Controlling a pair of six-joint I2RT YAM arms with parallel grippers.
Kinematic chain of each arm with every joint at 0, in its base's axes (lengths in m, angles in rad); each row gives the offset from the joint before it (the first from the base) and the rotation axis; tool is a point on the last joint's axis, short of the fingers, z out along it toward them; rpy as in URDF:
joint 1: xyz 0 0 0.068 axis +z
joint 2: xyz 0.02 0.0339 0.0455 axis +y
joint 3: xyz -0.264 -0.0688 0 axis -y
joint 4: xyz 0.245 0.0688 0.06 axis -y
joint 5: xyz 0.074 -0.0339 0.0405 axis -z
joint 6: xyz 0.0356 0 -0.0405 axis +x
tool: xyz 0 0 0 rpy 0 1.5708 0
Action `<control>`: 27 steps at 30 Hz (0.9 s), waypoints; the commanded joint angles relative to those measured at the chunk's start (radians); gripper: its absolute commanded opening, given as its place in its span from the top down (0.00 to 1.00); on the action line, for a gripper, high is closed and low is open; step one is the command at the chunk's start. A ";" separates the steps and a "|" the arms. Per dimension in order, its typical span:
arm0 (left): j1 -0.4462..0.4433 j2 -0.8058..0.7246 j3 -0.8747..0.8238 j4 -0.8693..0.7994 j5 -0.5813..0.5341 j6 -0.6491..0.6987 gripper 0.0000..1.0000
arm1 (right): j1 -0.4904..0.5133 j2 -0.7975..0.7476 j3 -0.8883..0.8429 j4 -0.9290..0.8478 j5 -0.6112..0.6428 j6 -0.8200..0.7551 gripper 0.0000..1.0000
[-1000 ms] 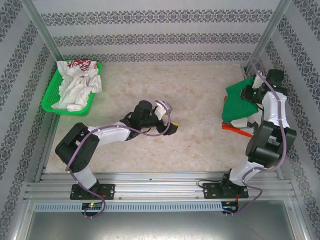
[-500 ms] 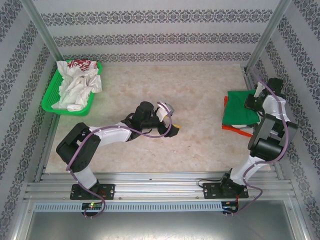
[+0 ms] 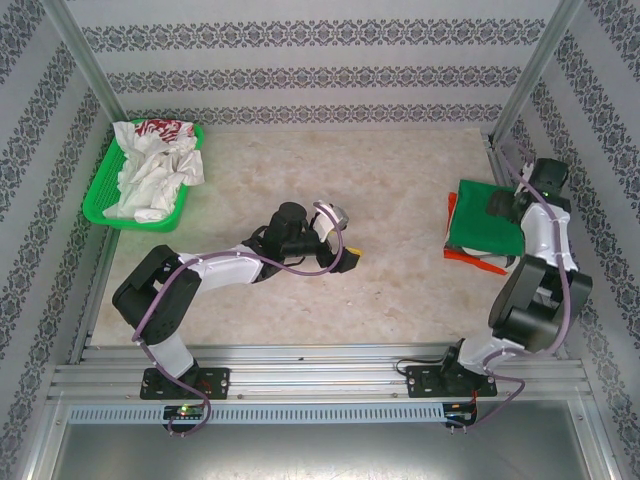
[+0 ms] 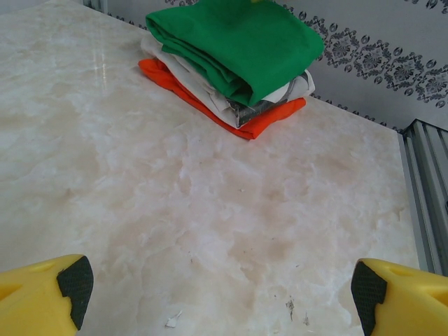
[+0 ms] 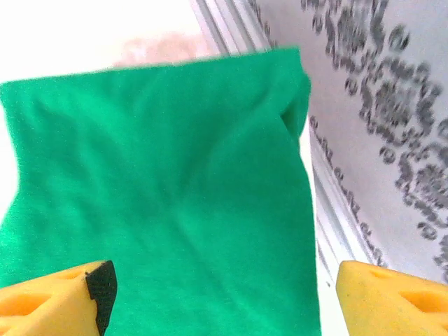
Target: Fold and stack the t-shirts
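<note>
The green t-shirt (image 3: 483,215) is plain bright green, folded into a flat, neat rectangle with soft creases across it. It lies on top of the stack (image 4: 231,91). Under it sit folded white layers (image 4: 210,87), one with some grey showing at the fold, and at the bottom an orange cloth (image 4: 269,122) whose edge pokes out past the rest.

The right gripper (image 5: 224,287) hangs directly above the stack with its yellow fingers (image 5: 63,294) spread wide. The green cloth lies flat below the gap and is not pinched. The left gripper (image 4: 220,287) is well apart from the stack and faces it across bare table (image 4: 175,203), its jaws also spread wide with nothing between them.

Far from the stack, at the opposite side of the table, a green mesh basket (image 3: 100,212) holds crumpled white shirts (image 3: 150,175), one with red print (image 3: 160,128).

From the right wrist the green t-shirt's near edge is cut off and the layers beneath it are hidden. How many white layers the stack holds is hard to make out, and so is the number of shirts in the basket.
</note>
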 commanded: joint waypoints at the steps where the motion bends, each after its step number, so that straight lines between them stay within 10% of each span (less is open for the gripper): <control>1: -0.010 0.021 0.001 0.062 0.026 -0.021 0.04 | 0.067 0.004 -0.042 0.102 0.082 0.007 0.19; 16: -0.010 0.012 -0.022 0.105 0.009 -0.056 0.04 | 0.070 0.250 0.041 0.017 0.039 -0.040 0.02; 27: 0.036 -0.046 -0.069 0.096 -0.029 -0.053 0.04 | 0.090 -0.027 -0.095 0.136 -0.121 0.012 0.02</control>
